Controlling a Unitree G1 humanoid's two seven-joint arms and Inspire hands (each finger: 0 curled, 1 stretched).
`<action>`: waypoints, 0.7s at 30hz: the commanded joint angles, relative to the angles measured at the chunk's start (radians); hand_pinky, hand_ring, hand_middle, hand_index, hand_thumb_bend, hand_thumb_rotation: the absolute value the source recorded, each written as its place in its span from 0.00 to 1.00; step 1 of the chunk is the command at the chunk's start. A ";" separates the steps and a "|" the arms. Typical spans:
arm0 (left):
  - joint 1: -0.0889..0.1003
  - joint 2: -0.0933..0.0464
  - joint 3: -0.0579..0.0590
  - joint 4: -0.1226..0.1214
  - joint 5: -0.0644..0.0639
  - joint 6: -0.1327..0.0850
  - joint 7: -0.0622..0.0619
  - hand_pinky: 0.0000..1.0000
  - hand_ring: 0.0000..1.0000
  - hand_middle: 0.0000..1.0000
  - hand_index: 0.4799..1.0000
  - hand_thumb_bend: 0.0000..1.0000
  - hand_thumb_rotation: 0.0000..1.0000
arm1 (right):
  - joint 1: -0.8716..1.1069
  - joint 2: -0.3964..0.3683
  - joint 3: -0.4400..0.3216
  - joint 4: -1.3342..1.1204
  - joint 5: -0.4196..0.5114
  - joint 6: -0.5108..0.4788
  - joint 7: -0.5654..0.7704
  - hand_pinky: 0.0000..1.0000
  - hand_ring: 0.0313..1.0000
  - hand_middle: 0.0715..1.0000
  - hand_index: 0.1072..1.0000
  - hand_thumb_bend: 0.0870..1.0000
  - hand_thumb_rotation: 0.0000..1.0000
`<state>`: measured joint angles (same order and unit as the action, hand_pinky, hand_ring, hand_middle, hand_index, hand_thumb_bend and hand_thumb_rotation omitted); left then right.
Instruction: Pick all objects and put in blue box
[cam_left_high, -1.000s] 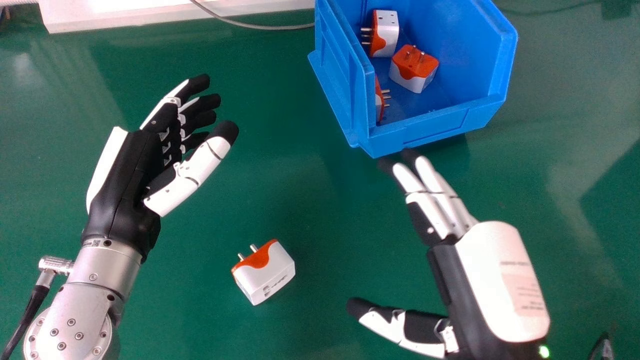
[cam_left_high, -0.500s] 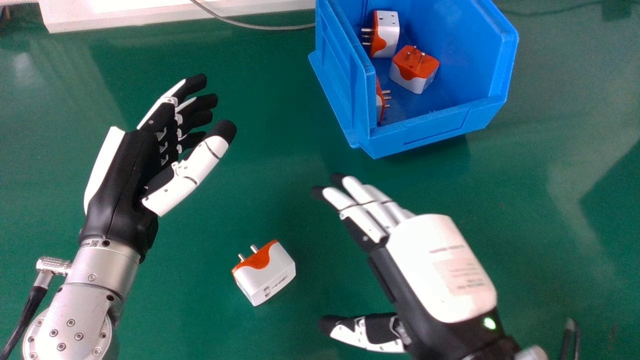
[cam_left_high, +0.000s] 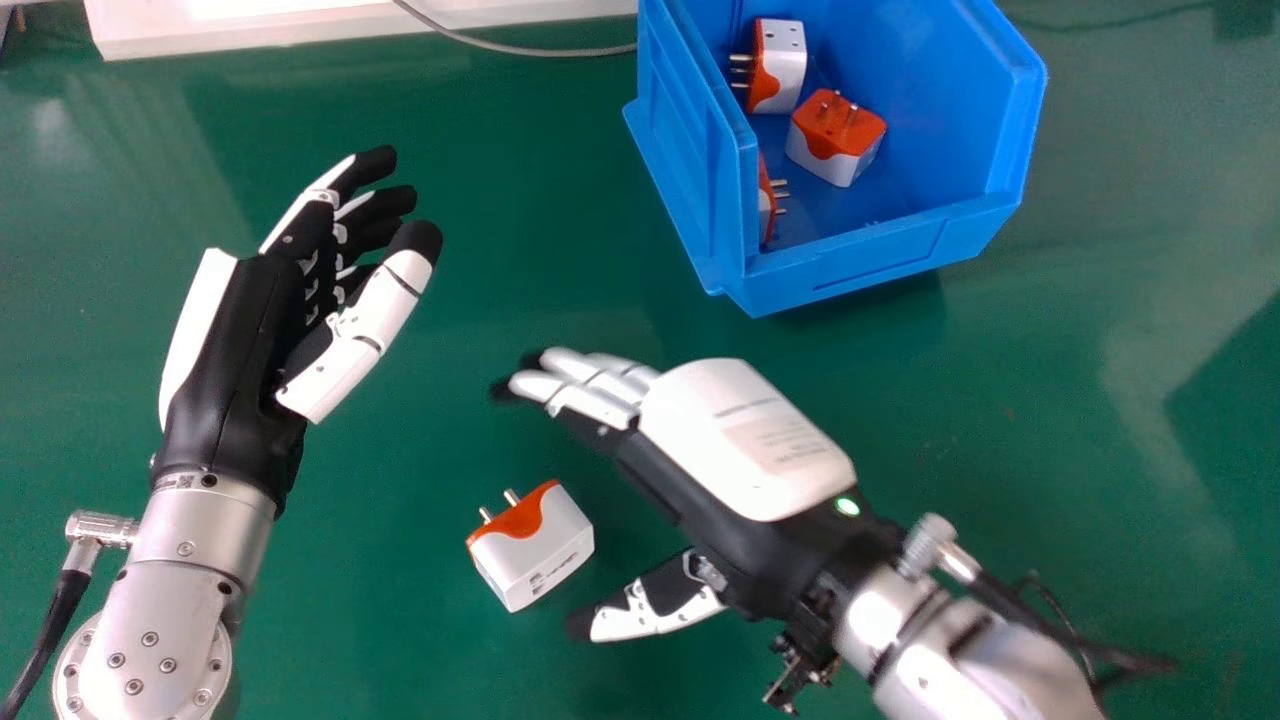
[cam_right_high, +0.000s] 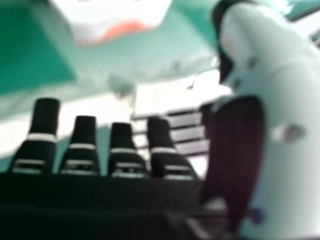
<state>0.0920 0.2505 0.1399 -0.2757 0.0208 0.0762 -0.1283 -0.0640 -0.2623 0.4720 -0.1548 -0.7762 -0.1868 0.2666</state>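
Head view: left robot hand (cam_left_high: 235, 360) and right robot hand (cam_left_high: 745, 440) gape empty; print marks the loose adapter (cam_left_high: 535, 550).

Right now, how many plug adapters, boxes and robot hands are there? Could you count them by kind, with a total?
Plug adapters: 4
Blue box: 1
Robot hands: 2
Total: 7

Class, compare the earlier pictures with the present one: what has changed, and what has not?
The right robot hand has swung left from near the front of the box towards the loose adapter, its fingers now pointing more to the left. The left robot hand has drifted slightly left. Nothing was grasped or released. The box, its three adapters and the loose one stayed put.
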 joint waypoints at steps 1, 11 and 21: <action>-0.007 -0.006 -0.001 -0.042 0.007 0.002 0.014 0.81 0.86 0.86 0.76 0.42 0.64 | -0.072 0.002 0.015 0.025 0.039 0.002 0.057 0.74 0.87 0.89 0.82 0.51 0.03; -0.012 -0.013 0.000 -0.025 0.020 -0.019 0.032 0.80 0.85 0.84 0.73 0.38 0.71 | -0.217 0.028 0.065 0.144 0.022 0.070 0.135 0.73 0.86 0.88 0.81 0.52 0.00; -0.014 -0.012 -0.003 -0.037 0.026 -0.013 0.038 0.80 0.85 0.84 0.72 0.39 0.81 | -0.296 0.034 0.097 0.248 0.005 0.068 0.099 0.72 0.85 0.88 0.81 0.46 0.00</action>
<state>0.0887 0.2414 0.1359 -0.2909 0.0391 0.0763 -0.0983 -0.3263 -0.2371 0.5657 0.0915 -0.7680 -0.1023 0.3874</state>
